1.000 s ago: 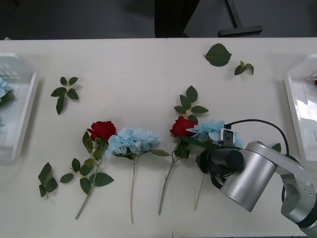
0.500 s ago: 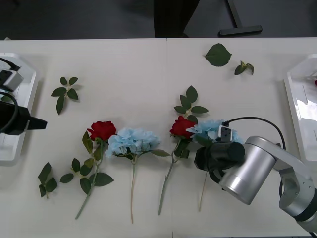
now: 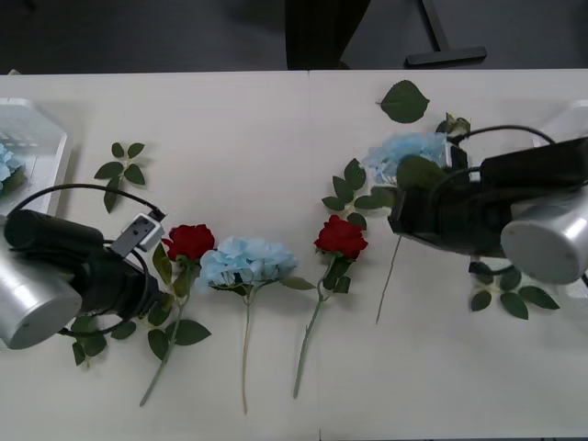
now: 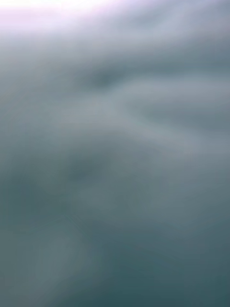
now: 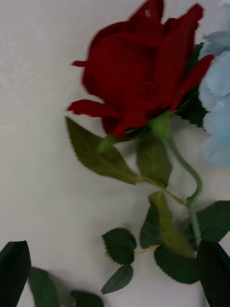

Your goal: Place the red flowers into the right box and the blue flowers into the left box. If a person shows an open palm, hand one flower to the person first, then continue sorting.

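A pale-blue flower (image 3: 404,149) hangs above the table at right, its thin stem dangling, with my right gripper (image 3: 411,204) shut on it. In the right wrist view a grey-blue blur covers everything. My left gripper (image 3: 154,292) hovers low beside the left red flower (image 3: 190,241). In the left wrist view that rose (image 5: 139,81) lies just ahead of my open left gripper (image 5: 115,280), black fingertips (image 5: 14,268) at the corners. Another blue flower (image 3: 246,260) and a second red flower (image 3: 342,236) lie mid-table. The left box (image 3: 46,184) holds a blue bloom (image 3: 5,165). The right box (image 3: 571,118) peeks out behind my right arm.
Loose green leaf sprigs lie about: one large leaf (image 3: 404,101) at the back, a sprig (image 3: 122,170) near the left box, leaves (image 3: 503,296) under my right arm and leaves (image 3: 354,193) behind the middle rose. A dark floor lies past the table's far edge.
My right gripper has lifted the blue flower off the table and carried it back and right. My left arm has swung in from the left box to the left red rose.
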Robot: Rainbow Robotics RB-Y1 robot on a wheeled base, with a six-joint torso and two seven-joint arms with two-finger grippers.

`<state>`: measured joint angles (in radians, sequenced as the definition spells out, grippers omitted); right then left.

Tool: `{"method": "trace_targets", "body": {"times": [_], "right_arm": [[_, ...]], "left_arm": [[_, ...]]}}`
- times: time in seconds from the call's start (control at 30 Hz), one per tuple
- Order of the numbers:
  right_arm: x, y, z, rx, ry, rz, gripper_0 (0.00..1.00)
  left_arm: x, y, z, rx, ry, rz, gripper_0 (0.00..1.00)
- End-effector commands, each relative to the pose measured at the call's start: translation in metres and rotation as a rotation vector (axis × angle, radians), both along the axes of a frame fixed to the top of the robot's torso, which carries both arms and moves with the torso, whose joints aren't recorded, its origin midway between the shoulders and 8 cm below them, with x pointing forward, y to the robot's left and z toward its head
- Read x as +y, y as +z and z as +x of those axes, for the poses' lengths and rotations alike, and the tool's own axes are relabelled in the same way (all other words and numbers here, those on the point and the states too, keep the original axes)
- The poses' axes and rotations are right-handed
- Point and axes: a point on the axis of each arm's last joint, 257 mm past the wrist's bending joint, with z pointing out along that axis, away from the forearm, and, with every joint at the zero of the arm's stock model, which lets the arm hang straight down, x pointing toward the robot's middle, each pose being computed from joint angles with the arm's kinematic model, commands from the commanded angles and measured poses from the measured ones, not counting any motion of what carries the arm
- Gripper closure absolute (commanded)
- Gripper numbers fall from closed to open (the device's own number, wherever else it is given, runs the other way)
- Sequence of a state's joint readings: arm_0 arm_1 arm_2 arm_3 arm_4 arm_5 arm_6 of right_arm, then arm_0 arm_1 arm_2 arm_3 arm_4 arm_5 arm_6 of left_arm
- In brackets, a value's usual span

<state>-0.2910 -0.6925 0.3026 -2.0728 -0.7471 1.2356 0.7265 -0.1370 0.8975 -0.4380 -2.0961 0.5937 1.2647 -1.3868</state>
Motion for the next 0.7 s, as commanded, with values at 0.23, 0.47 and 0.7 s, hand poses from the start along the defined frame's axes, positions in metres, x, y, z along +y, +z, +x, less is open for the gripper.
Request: {"method": "trace_targets", "body": {"times": [0.23,0.47,0.7], "right_arm": [[0.104,0.174,0.040,-0.371,0.374,0.180,1.00],[0.160,0.242,0.047,-0.598,0.587,0.253,1.00],[0.179,0.259,0.051,-0.785,0.696,0.176,1.00]], "left_arm": [[-0.070,-0.015,0.020,-0.076,0.046,-0.037,0.00],[-0.074,-0.034,0.023,-0.059,0.053,-0.039,0.00],[-0.074,-0.035,0.023,-0.057,0.049,-0.039,0.00]]}}
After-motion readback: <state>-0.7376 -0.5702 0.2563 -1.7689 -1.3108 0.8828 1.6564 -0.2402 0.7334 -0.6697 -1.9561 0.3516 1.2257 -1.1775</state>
